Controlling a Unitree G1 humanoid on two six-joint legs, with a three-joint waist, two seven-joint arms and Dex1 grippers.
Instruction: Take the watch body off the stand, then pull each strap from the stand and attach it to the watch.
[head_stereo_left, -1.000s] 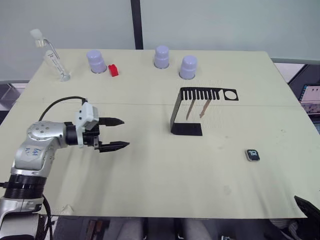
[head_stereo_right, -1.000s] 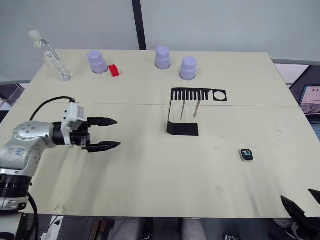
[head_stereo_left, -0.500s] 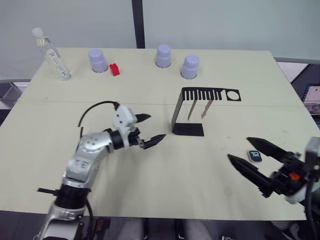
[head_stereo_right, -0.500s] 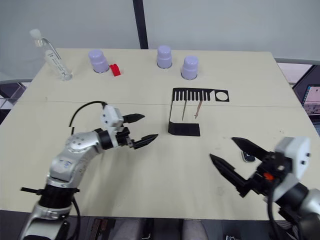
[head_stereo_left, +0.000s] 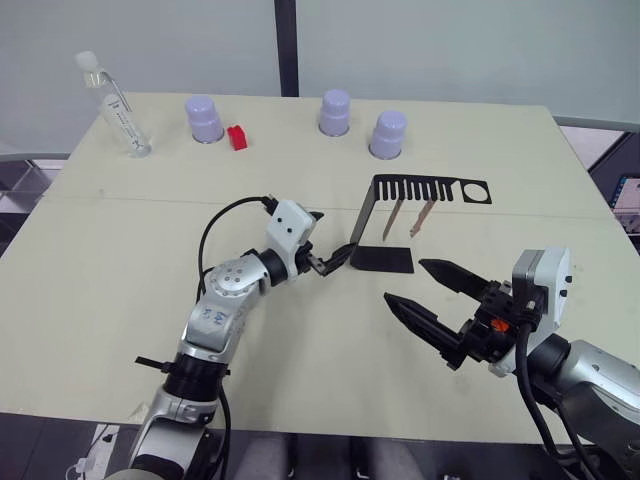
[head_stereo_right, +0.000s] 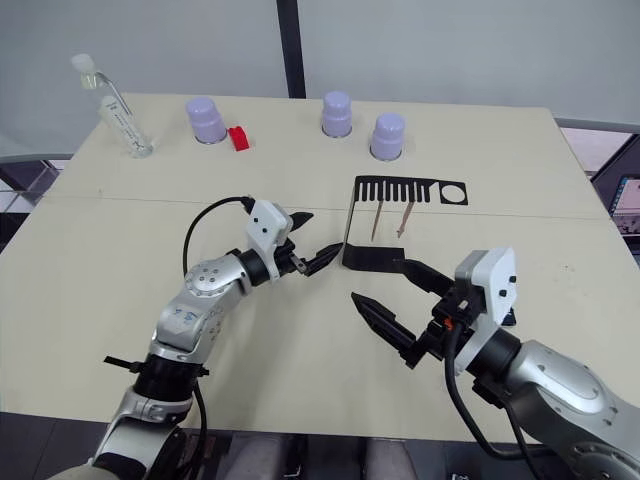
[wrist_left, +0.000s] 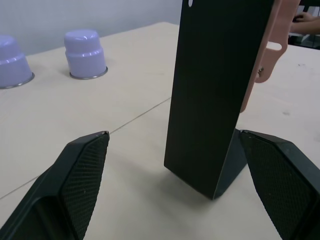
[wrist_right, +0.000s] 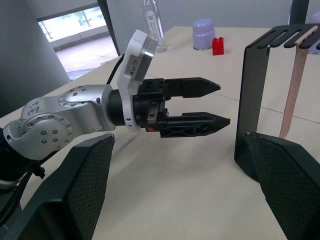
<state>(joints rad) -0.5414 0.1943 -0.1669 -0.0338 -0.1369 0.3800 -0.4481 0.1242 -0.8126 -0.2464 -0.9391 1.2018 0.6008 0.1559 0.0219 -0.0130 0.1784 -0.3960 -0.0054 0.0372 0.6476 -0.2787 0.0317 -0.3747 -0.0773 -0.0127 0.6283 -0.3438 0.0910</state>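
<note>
My left hand (head_stereo_left: 328, 238) is spread wide at the stand (head_stereo_left: 366, 225) upright, fingers on either side, not touching. Right hand (head_stereo_left: 428, 293) also wide, empty, just in front of the stand base. Both straps (head_stereo_left: 424, 216) hang from the comb slots. Watch body hidden behind my right arm, can't place it on the tabletop (head_stereo_left: 120, 270).

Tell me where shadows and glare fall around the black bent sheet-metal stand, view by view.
Left wrist view: the black bent sheet-metal stand drops a soft, dark shadow on the pale table at its foot, and its matte face shows no glare. Left eye view: the table top is evenly lit, with only weak shadow beside the stand's base.
</note>
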